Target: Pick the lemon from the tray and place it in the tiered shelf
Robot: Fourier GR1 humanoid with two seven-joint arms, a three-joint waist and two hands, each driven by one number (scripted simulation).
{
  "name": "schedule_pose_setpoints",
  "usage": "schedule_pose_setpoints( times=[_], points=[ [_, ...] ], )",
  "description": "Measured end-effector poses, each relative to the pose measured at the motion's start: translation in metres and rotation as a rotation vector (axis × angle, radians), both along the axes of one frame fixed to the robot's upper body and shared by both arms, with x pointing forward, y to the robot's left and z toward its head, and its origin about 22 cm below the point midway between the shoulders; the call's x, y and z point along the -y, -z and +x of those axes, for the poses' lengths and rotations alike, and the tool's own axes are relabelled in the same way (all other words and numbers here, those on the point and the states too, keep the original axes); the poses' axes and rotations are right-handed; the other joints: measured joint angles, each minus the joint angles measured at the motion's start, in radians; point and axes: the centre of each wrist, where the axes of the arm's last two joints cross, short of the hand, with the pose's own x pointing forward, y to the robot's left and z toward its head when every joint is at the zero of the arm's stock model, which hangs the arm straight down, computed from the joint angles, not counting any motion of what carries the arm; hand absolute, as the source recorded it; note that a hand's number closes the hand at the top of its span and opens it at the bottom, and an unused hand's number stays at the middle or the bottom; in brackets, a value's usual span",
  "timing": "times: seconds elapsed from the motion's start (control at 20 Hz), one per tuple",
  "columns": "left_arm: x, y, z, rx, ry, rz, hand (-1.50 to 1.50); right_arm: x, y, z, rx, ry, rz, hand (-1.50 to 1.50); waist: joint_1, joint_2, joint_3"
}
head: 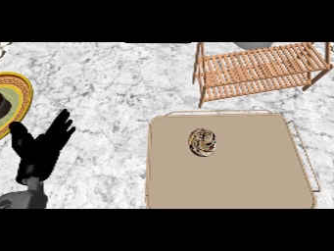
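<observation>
Lemon (202,142), probably flat, on tray (231,186), below tiered shelf (260,71). Left hand (39,147) spread, left of tray. Risk: rolling away when pinched off-centre.

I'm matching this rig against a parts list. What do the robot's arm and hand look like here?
Only the left limb shows: a matte black left hand with slender fingers and a thumb, on a smooth grey forearm. No cables or sleeves are visible. The right hand is out of view.

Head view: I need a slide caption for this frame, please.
Lemon lies on the tan tray, wooden tiered shelf behind; left hand rests open.
</observation>
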Motion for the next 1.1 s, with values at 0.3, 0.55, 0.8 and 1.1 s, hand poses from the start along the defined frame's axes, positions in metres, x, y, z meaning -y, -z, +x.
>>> schedule_pose_setpoints(
  times=[0.3, 0.55, 0.8, 1.1],
  points=[
    [0.003, -0.001, 0.000, -0.001, 0.006, 0.001, 0.00, 0.009, -0.013, -0.001, -0.001, -0.014, 0.238, -1.50, 0.001, 0.001, -0.001],
    [0.007, 0.000, 0.000, 0.002, 0.002, 0.002, 0.00, 0.027, -0.018, -0.003, 0.026, 0.017, 0.409, -1.50, 0.001, 0.002, -0.001],
    [0.002, -0.002, 0.001, 0.000, 0.000, -0.001, 0.00, 0.059, -0.033, -0.016, 0.104, 0.147, 0.469, -1.50, 0.004, 0.003, 0.000],
    [0.004, -0.003, 0.003, -0.002, 0.008, -0.002, 0.00, 0.120, -0.040, -0.040, 0.158, 0.322, 0.572, -1.50, 0.007, 0.008, -0.001]
  ],
)
